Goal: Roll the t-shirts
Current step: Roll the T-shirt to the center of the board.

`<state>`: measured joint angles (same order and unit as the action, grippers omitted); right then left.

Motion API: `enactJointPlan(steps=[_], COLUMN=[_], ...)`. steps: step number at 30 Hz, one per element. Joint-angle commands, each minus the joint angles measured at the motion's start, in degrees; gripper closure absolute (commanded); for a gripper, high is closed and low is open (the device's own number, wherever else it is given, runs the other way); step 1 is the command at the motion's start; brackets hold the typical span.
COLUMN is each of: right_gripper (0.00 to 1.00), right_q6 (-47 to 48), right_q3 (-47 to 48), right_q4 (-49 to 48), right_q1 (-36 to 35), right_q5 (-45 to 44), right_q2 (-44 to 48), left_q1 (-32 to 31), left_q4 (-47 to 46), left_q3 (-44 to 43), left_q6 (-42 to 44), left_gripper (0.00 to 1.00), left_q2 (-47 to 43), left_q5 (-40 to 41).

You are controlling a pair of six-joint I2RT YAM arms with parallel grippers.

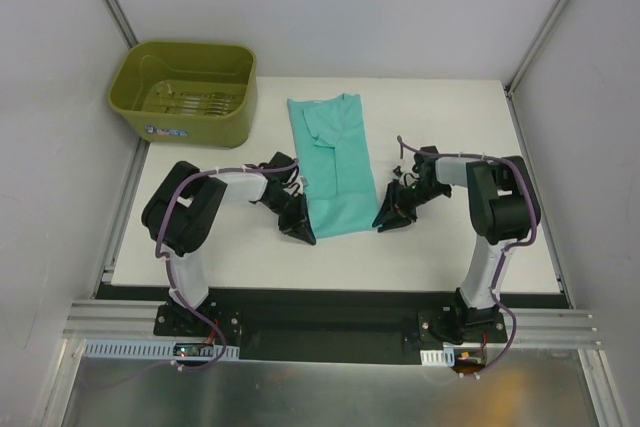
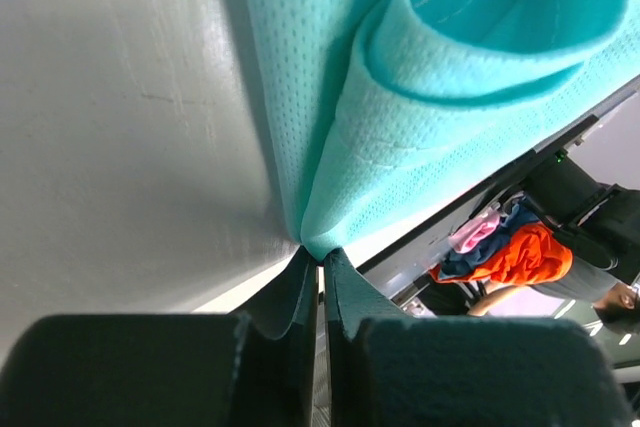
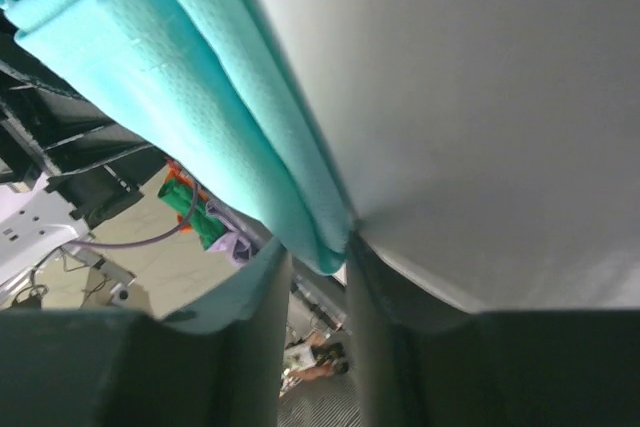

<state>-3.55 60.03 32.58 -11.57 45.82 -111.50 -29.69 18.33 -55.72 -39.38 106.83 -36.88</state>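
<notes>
The teal-green t-shirt (image 1: 333, 162) lies folded into a long narrow strip on the white table (image 1: 450, 117), collar end far and hem end near. My left gripper (image 1: 303, 232) is at the near left corner of the strip. In the left wrist view it (image 2: 320, 255) is shut on that corner of the t-shirt (image 2: 420, 127). My right gripper (image 1: 387, 220) is at the near right corner. In the right wrist view the jaws (image 3: 318, 247) stand narrowly apart, closing around the folded edge of the t-shirt (image 3: 200, 97) at the tabletop.
An olive-green plastic tub (image 1: 185, 92) stands at the far left corner of the table, partly over the edge. Grey walls close in the left, right and back. The black base rail (image 1: 320, 322) runs along the near edge.
</notes>
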Motion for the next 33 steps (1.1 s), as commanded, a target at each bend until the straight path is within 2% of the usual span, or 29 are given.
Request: enactJointPlan(steps=[1, 4, 5, 7, 11, 12, 14, 16, 17, 18, 19, 21, 22, 23, 24, 25, 27, 28, 31, 33], right_gripper=[0.74, 0.84, 0.91, 0.99, 0.98, 0.93, 0.75, 0.66, 0.56, 0.53, 0.41, 0.33, 0.25, 0.17, 0.08, 0.04, 0.00, 0.03, 0.04, 0.04], right_q6=[2.58, 3.29, 3.29, 5.13, 5.39, 6.79, 13.98, 23.17, 26.37, 29.19, 32.61, 43.67, 47.02, 54.19, 57.14, 59.17, 64.34, 65.76, 67.36, 68.76], right_q3=[-2.63, -3.34, -3.25, -2.99, -2.73, -2.29, 0.96, 3.15, 2.90, 2.29, 1.24, -2.36, -4.11, -7.70, -10.35, -12.89, -19.64, -20.82, -22.59, -23.55], right_q4=[-2.34, -4.18, -4.45, -4.89, -4.72, -3.76, 1.77, 5.55, 5.74, 5.39, 3.91, 3.20, 1.54, 0.22, -1.71, -7.82, -14.00, -18.21, -23.15, -25.97], right_q1=[1.64, 1.64, 1.64, 1.64, 1.64, 1.64, 1.55, 1.12, 0.68, -0.54, -1.34, -5.01, -6.69, -8.45, -12.29, -14.25, -18.98, -20.49, -25.60, -28.15], right_q5=[-5.66, -4.08, -2.60, -1.44, 1.62, 2.42, 0.25, -1.87, -4.31, -5.38, -6.00, -6.53, -7.23, -8.63, -9.95, -11.88, -16.63, -18.04, -26.72, -29.46], right_q2=[0.76, 2.69, 3.22, 5.06, 8.22, 9.01, 12.70, 17.34, 19.20, 21.48, 23.50, 29.04, 30.80, 35.17, 37.48, 40.11, 45.12, 45.58, 43.83, 42.34], left_q1=[-0.54, -0.54, -0.37, -0.28, 0.60, 1.38, 2.27, 3.67, 4.11, 4.38, 4.82, 4.91, 5.08, 5.26, 5.52, 5.70, 6.40, 6.58, 7.02, 7.37], left_q4=[1.98, 2.85, 2.85, 2.94, 2.50, 2.16, 0.75, -0.74, -2.75, -4.08, -5.39, -7.77, -8.30, -8.92, -10.40, -11.11, -11.91, -12.61, -14.27, -16.03], left_q3=[-0.88, -1.67, -1.76, -1.67, -1.06, -0.79, -0.27, 0.17, 0.61, 0.96, 1.32, 1.32, 1.15, 0.71, 0.62, 0.53, -0.17, -0.26, 0.00, 0.96], left_q6=[1.05, 3.42, 4.21, 4.92, 6.24, 6.33, 5.72, 4.58, 2.74, 1.59, 0.54, -1.05, -1.32, -2.01, -2.54, -2.81, -3.60, -3.86, -4.83, -6.67], left_gripper=[1.00, 1.00, 1.00, 1.00, 1.00, 1.00, 1.00, 1.00, 1.00, 1.00, 1.00, 1.00, 1.00, 1.00, 1.00, 1.00, 1.00, 1.00, 1.00, 1.00], left_q2=[-0.03, -2.40, -3.02, -4.95, -6.89, -7.50, -7.60, -7.77, -7.77, -7.60, -7.60, -7.51, -7.60, -7.42, -7.16, -6.98, -6.02, -5.75, -5.22, -5.31], left_q5=[5.95, 5.86, 5.34, 3.23, -0.11, -0.81, -4.50, -10.10, -11.96, -13.46, -15.04, -18.39, -19.27, -20.93, -21.82, -22.61, -24.63, -25.16, -26.75, -28.32])
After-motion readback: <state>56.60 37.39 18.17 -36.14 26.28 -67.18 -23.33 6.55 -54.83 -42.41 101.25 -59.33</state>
